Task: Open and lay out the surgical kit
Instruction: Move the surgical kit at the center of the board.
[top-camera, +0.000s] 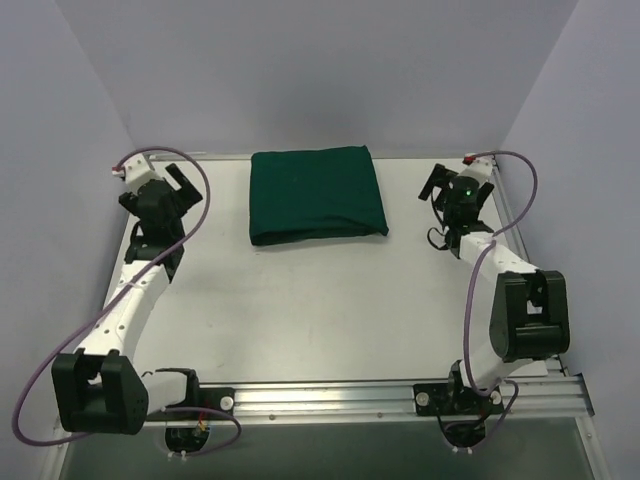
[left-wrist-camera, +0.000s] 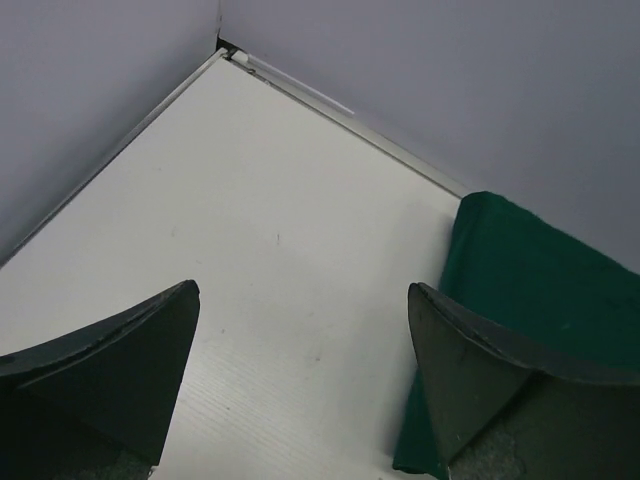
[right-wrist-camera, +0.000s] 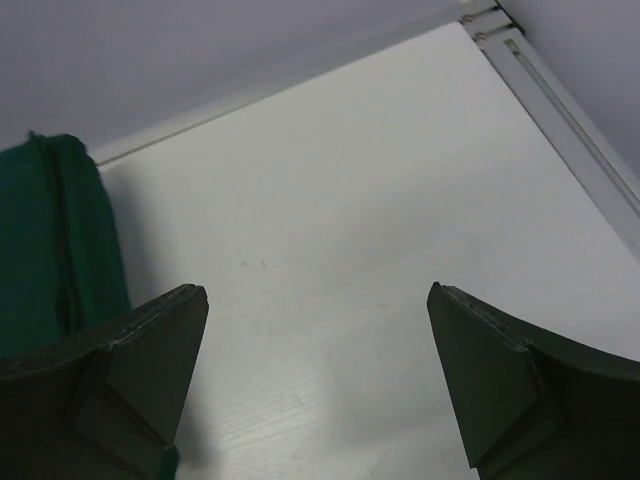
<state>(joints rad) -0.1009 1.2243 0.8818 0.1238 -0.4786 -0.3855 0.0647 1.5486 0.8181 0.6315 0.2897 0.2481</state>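
Note:
The surgical kit (top-camera: 316, 194) is a folded dark green cloth bundle lying at the back middle of the white table; whatever it wraps is hidden. Its left edge (left-wrist-camera: 530, 280) shows in the left wrist view and its right edge (right-wrist-camera: 50, 240) in the right wrist view. My left gripper (top-camera: 172, 178) hangs open to the left of the bundle, apart from it, with bare table between its fingers (left-wrist-camera: 303, 290). My right gripper (top-camera: 460, 183) stands open to the right of the bundle, also over bare table (right-wrist-camera: 315, 290), holding nothing.
Grey walls close the table on the left, back and right; the back corners (left-wrist-camera: 225, 48) (right-wrist-camera: 480, 22) lie near each gripper. A metal rail (top-camera: 400, 395) with both arm bases runs along the near edge. Purple cables (top-camera: 195, 190) loop from each wrist.

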